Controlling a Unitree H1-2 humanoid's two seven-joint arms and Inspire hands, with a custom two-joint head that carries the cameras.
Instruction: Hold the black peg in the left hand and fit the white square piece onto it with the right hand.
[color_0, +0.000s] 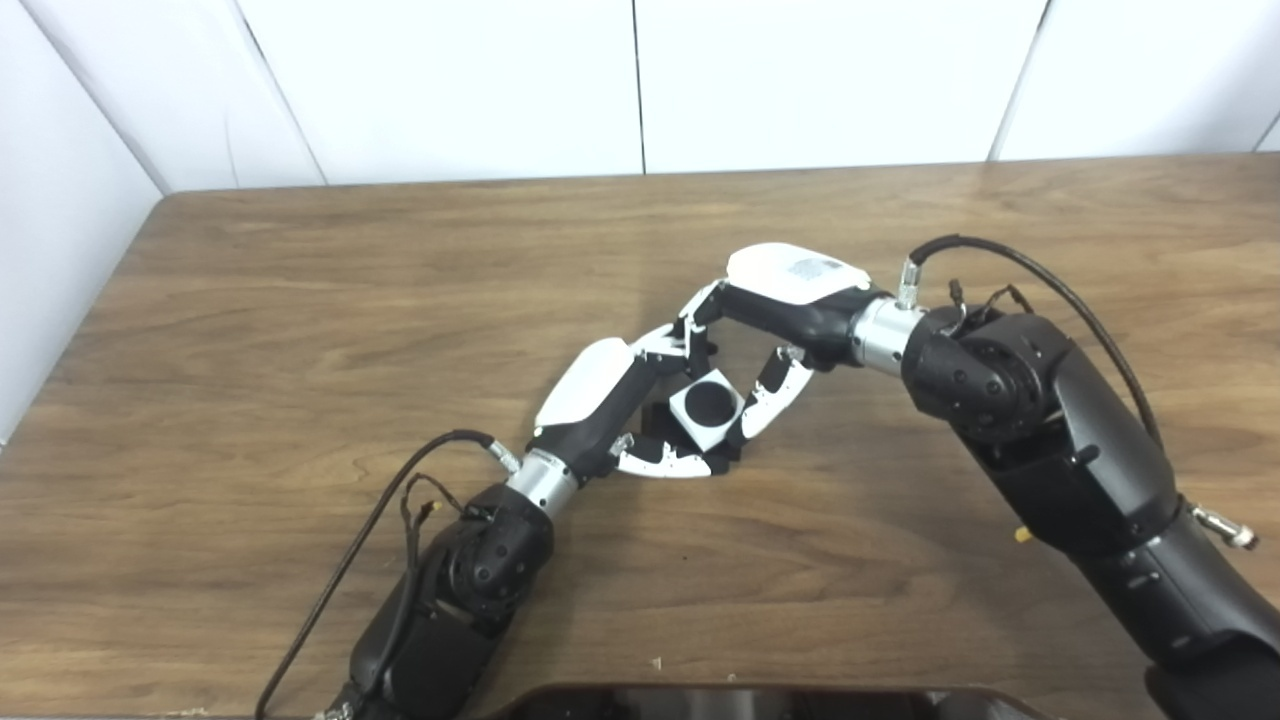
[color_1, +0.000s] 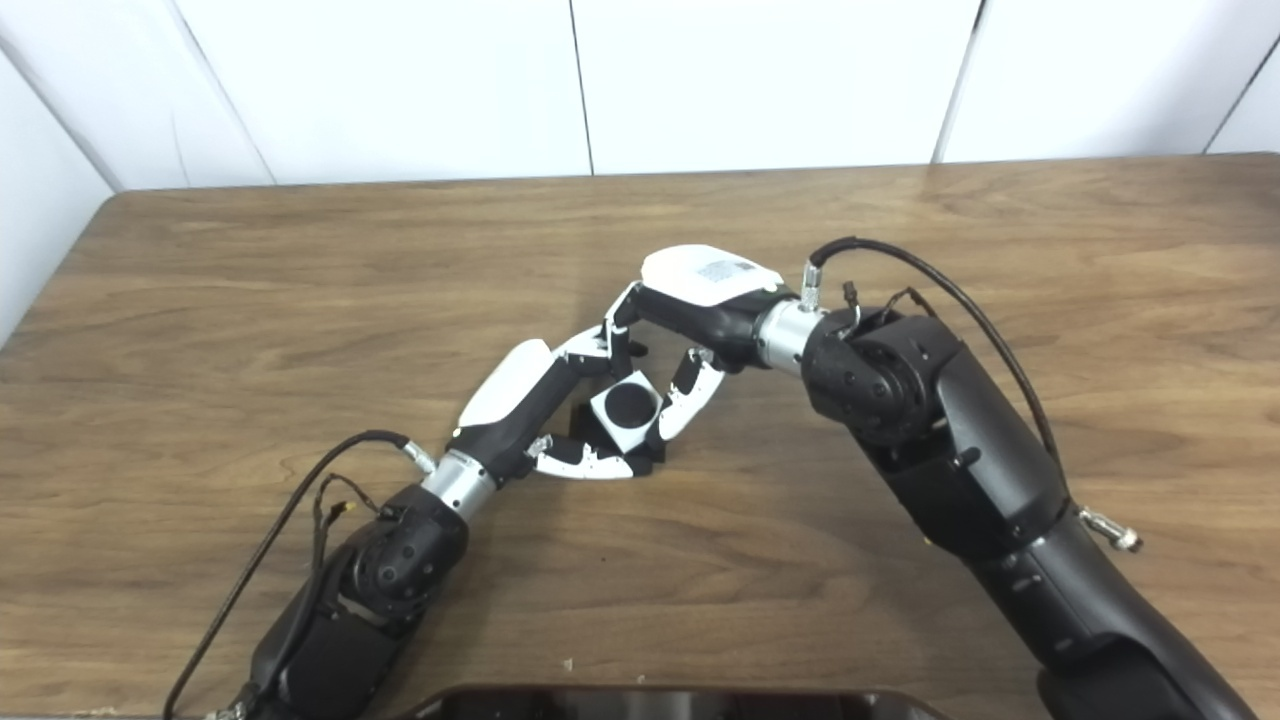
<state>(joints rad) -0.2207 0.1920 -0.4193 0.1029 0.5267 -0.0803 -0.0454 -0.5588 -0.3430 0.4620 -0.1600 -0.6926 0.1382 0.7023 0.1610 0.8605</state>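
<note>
— What's out at nine o'clock?
— Bare counter (color_0: 300, 300), far from its edges. My left hand (color_0: 600, 395) grips the black peg (color_0: 709, 400).
— And toward three?
— The white square piece (color_0: 706, 410) sits around the peg, my right hand (color_0: 790, 300) pinching it.

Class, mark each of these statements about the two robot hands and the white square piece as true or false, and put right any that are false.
1. The white square piece sits between the two hands. True.
2. A black round shows in the piece's top face. True.
3. The right hand rests far from the piece at the table's edge. False: its fingers are at the piece.
4. The left hand hangs open over bare table. False: it is closed around the base under the piece.
5. The table is wooden brown. True.
</note>
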